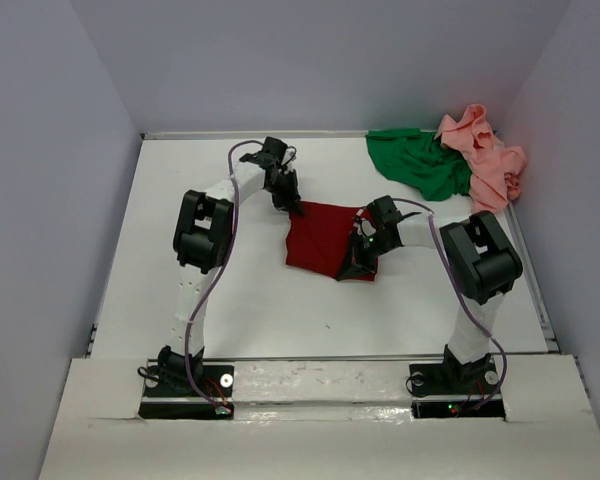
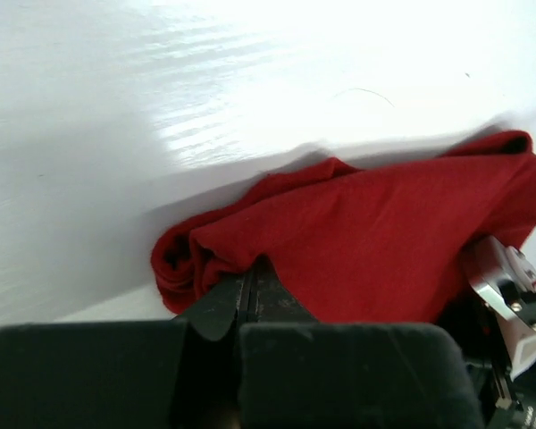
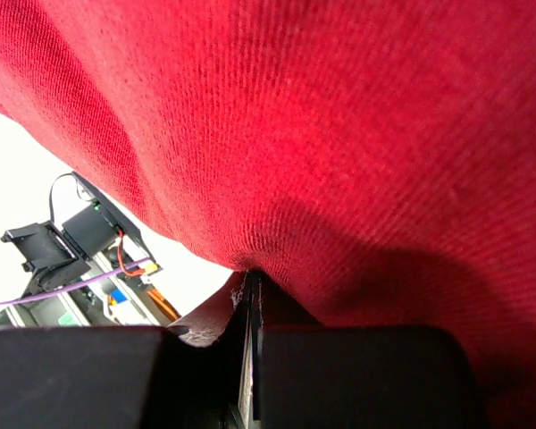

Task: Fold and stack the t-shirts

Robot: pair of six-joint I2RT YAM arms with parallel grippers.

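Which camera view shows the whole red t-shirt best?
The top view: there the red t-shirt is seen almost whole, edge to edge. The left wrist view shows a long stretch of it, pinched at one bunched end by the left gripper. The right wrist view shows only close red cloth pinched by the right gripper.

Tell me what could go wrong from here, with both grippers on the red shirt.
1. The left gripper and right gripper each pinch only a small bit of the dark red t-shirt. It may slip out under a pull.
2. The cloth is bunched beside the left gripper's tips, so a fold could come out uneven.
3. The green t-shirt and pink t-shirt lie crumpled near the right arm, which might snag them.
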